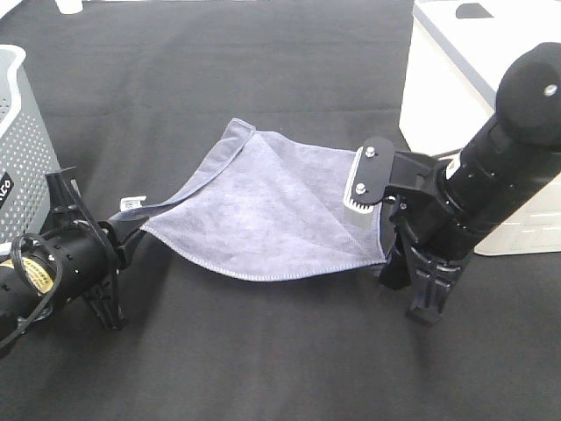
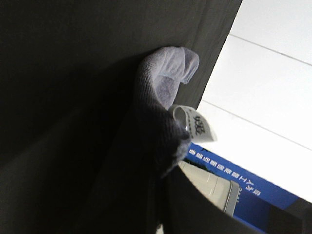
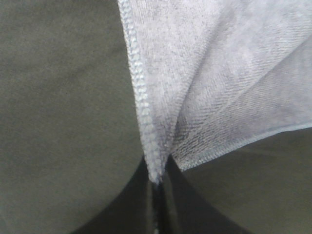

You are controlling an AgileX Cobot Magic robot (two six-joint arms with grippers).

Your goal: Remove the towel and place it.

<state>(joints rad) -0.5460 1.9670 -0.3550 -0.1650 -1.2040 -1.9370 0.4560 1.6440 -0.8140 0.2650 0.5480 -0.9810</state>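
The grey-purple towel (image 1: 272, 210) hangs spread between my two grippers, just above the black table. My left gripper (image 1: 133, 226) is shut on the towel's left corner, next to the small white tag (image 1: 131, 202). In the left wrist view the pinched corner (image 2: 161, 97) and tag (image 2: 197, 124) stick out past the dark jaws of that gripper (image 2: 163, 180). My right gripper (image 1: 386, 254) is shut on the towel's right corner. The right wrist view shows the stitched hem (image 3: 141, 97) running into the closed gripper (image 3: 157, 187).
A grey perforated basket (image 1: 22, 132) stands at the left edge. A white box (image 1: 465, 79) stands at the back right, behind the right arm. The table (image 1: 263, 351) is covered in black cloth.
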